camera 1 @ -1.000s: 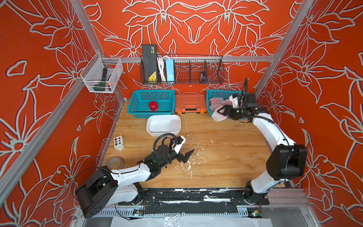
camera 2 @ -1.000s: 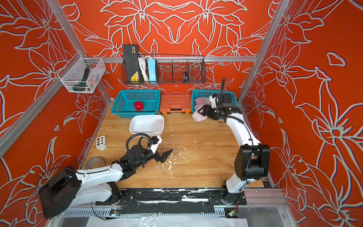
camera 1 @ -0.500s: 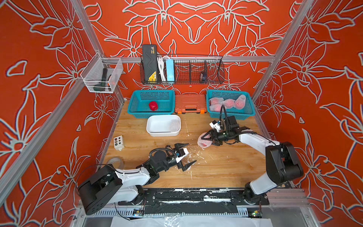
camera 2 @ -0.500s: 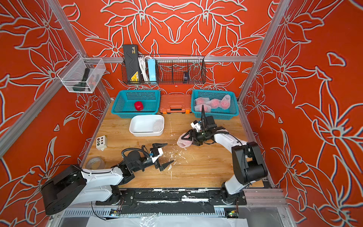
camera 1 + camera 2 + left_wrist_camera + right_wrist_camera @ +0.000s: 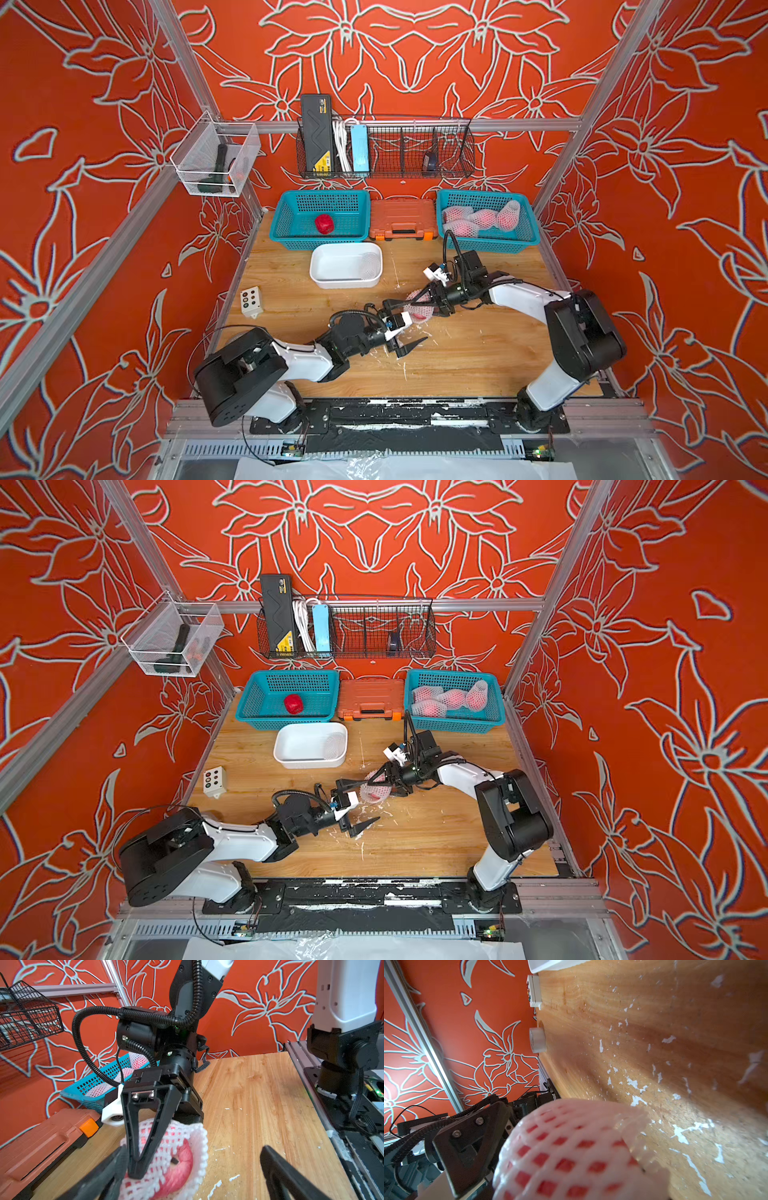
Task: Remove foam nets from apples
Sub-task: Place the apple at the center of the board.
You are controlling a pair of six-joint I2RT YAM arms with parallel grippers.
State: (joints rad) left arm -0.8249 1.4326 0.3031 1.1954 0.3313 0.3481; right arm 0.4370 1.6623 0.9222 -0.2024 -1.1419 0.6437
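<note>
An apple point(image 5: 419, 316) wrapped in a white foam net point(image 5: 414, 297) hangs just above the table's middle, with my right gripper point(image 5: 415, 309) shut on it. In the left wrist view one right finger point(image 5: 145, 1136) presses on the net point(image 5: 199, 1147), and the apple's red stem end point(image 5: 182, 1163) shows through the net's open mouth. My left gripper point(image 5: 405, 327) is open, its fingers straddling that end of the apple without touching it. The netted apple point(image 5: 581, 1151) fills the lower middle of the right wrist view and hides my right fingers. A bare red apple point(image 5: 324, 223) lies in the left teal basket point(image 5: 291, 224).
Several netted apples point(image 5: 478, 218) lie in the right teal basket point(image 5: 482, 249). A white tray point(image 5: 345, 284) holds a loose foam net point(image 5: 370, 264). An orange case point(image 5: 401, 218) sits between the baskets. A button box point(image 5: 250, 300) and a tape roll point(image 5: 537, 1040) sit by the left edge. White flecks litter the wood.
My right arm has carried the netted apple from the right basket down to the table's middle. My left gripper has slid right and slightly back, still open, to meet it.
</note>
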